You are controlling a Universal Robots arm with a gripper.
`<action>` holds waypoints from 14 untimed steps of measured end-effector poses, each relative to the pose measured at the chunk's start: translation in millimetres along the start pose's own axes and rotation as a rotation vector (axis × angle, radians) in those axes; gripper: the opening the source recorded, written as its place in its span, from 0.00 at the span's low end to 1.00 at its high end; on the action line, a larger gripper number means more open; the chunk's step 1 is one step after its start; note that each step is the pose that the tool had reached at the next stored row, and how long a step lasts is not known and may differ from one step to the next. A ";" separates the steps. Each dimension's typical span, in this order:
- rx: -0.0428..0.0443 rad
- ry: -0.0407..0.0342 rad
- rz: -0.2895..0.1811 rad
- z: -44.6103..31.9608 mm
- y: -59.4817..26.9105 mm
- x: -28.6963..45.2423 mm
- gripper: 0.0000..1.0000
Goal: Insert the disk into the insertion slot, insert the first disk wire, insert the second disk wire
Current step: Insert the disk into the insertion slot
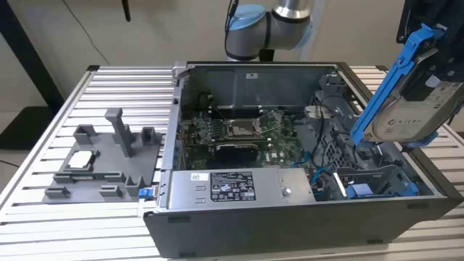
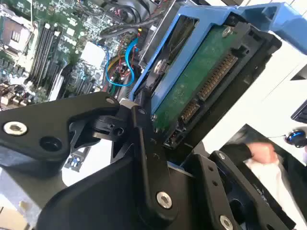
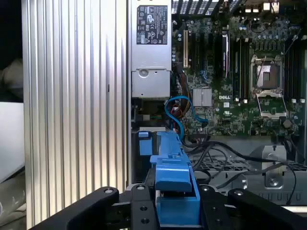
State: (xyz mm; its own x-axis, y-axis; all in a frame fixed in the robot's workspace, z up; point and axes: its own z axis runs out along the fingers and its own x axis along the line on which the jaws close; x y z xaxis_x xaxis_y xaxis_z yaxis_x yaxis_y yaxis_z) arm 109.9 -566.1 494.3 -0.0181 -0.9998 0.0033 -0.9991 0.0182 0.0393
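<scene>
My gripper is shut on the disk, a silver drive with a white label in a blue carrier frame. I hold it tilted on edge above the open computer case, at the exterior view's right. The second wrist view shows the disk's green circuit board and connector between the black fingers. The carrier's blue end sits between the fingers in the first wrist view. The insertion slot, a grey metal bay with blue fittings, lies below the disk in the case's near right corner. A looping blue wire lies beside the insertion slot.
A grey labelled power-supply box fills the case's front, with the motherboard behind it. A grey fixture tray stands on the slatted metal table at the exterior view's left. A person's hand shows beyond the gripper in the second wrist view.
</scene>
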 end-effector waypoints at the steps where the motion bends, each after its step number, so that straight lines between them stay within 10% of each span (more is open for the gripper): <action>1: 0.0000 0.0000 0.000 0.0 0.0 0.0 0.33; 14: 0.0000 -0.0014 0.000 1.3 0.0 0.0 0.33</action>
State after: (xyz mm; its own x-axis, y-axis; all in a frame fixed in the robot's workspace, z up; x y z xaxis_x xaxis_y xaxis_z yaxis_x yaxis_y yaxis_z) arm 109.8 -566.1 492.9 -0.0181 -0.9998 0.0019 -0.9991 0.0182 0.0394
